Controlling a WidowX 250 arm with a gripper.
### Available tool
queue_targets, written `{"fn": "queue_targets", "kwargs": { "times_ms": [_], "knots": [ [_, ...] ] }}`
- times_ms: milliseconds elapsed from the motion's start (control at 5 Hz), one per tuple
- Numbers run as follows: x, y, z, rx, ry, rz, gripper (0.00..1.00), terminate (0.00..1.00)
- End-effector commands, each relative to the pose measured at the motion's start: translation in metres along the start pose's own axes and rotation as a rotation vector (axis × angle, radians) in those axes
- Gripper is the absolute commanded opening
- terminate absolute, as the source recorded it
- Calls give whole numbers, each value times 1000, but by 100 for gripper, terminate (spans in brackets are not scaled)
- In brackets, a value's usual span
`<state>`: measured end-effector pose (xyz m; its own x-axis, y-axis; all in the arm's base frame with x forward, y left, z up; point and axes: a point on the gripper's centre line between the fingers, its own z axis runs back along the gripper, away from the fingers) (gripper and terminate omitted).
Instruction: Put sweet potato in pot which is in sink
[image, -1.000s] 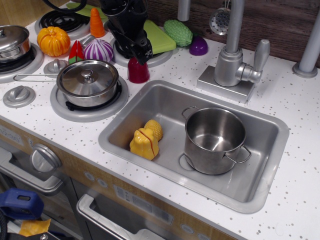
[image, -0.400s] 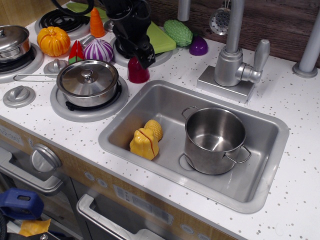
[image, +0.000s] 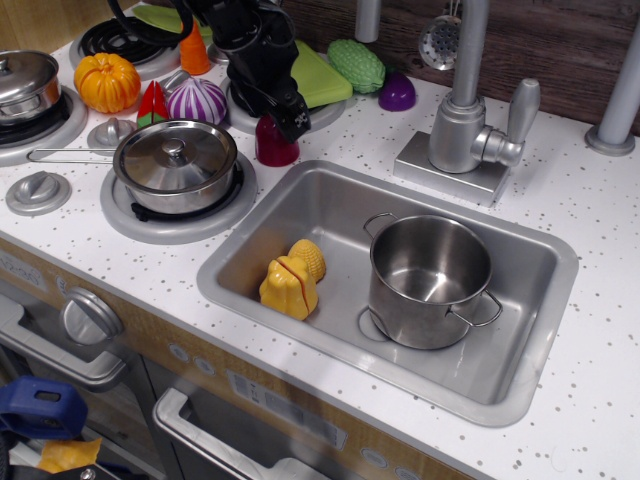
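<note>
So the sweet potato (image: 275, 146) is a small glossy maroon dome sitting on the white speckled counter (image: 600, 250), just past the far-left corner of the sink (image: 320, 215) and right beside the burner holding the lidded saucepan (image: 175, 165). The black gripper (image: 288, 112) hangs right over it, tips down at its top, but I can't tell from this angle whether the fingers are spread or pinched on it. The pot (image: 430, 280) stands upright in the right half of the sink, mouth open and nothing inside. Two yellow toy pieces (image: 292, 278) lie in the left half, apart from the pot. The stretch of counter between the potato and the sink rim is bare; the faucet (image: 465, 120) stands on the far side, right of the gripper. No readable writing or labels anywhere.
</note>
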<state>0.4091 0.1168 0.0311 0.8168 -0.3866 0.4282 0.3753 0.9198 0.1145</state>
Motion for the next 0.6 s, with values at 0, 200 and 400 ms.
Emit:
{"fn": "queue_targets", "kwargs": {
  "times_ms": [0, 200, 400],
  "knots": [
    [5, 15, 5, 10, -76, 55, 100, 0],
    [1, 12, -2, 25, -93, 124, 100, 0],
    [2, 12, -2, 27, -103, 152, 0, 0]
  ]
}}
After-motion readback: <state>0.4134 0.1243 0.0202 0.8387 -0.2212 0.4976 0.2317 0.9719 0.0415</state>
